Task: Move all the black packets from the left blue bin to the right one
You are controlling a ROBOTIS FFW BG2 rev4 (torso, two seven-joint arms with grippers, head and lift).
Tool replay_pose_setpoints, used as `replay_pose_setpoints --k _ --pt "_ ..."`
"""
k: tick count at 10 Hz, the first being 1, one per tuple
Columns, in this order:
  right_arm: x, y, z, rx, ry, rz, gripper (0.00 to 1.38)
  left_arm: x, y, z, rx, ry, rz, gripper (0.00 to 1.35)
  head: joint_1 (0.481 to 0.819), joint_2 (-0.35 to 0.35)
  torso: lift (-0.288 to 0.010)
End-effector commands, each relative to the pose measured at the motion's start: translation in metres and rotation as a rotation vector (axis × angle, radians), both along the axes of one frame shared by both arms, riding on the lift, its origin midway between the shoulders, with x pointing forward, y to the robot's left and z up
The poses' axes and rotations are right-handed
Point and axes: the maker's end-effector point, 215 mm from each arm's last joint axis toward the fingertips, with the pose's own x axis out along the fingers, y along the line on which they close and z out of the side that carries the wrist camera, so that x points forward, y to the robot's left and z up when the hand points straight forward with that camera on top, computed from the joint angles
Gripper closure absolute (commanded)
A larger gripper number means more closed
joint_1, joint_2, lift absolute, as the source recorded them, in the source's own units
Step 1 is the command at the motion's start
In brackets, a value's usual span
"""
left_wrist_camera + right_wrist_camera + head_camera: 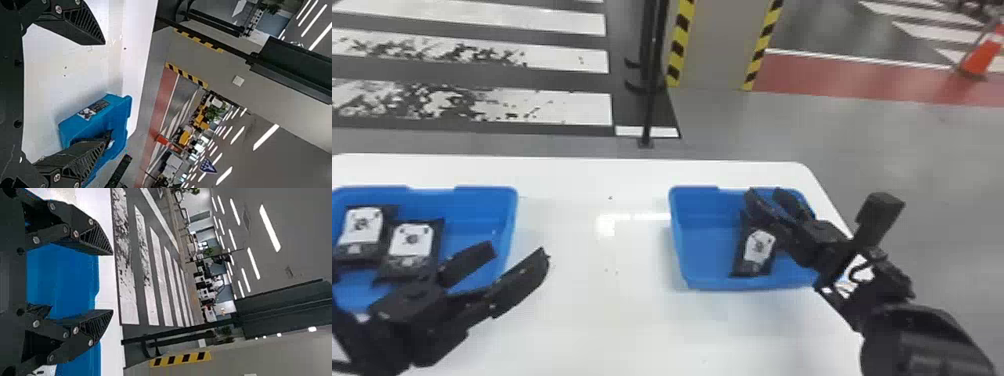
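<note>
In the head view, two black packets with white labels, one (pixel 412 242) beside the other (pixel 361 227), lie in the left blue bin (pixel 504 215). My left gripper (pixel 519 252) is open over that bin's near right corner, nothing between its fingers. A third black packet (pixel 757 250) lies in the right blue bin (pixel 682 240). My right gripper (pixel 768 192) is above this bin's far right part, partly covering the packet's upper end. The left wrist view shows my left gripper (pixel 105 88) wide apart; in the right wrist view my right gripper (pixel 112 286) stands open and holds nothing.
Both bins stand on a white table (pixel 602 310), with a bare stretch of tabletop between them. Behind the table is a thin black post (pixel 649 75), and an orange cone (pixel 982 57) stands on the floor at the far right.
</note>
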Motion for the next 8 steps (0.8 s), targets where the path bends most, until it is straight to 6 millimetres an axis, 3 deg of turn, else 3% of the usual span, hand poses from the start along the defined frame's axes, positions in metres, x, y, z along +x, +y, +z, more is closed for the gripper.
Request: replay_pose_setpoints --k 1,2,3,4,6,8 --pt "-0.046 0.02 0.03 -0.083 -0.09 0.006 0.14 0.005 0.016 -0.005 0.043 -0.003 0.037 0.14 0.695 -0.211 -0.14" --pt "-0.085 0.038 0.041 -0.123 -0.124 -0.002 0.14 0.007 0.033 -0.013 0.081 0.015 0.068 0.14 0.695 -0.197 -0.14" --pt "-0.119 0.054 0.042 -0.09 -0.112 -0.023 0.14 0.005 0.059 -0.032 0.144 0.066 0.106 0.14 0.695 -0.168 -0.14" --pt "-0.142 0.062 0.037 -0.048 -0.086 -0.037 0.14 0.009 0.092 -0.038 0.201 0.082 0.165 0.14 0.695 -0.124 -0.14" --pt "-0.174 0.111 0.029 0.116 -0.03 0.034 0.15 0.021 0.159 -0.048 0.327 0.135 0.297 0.14 0.695 -0.025 -0.14" --pt "-0.188 0.132 0.041 0.146 -0.027 0.088 0.15 0.053 0.208 -0.063 0.387 0.188 0.395 0.14 0.695 0.149 -0.14"
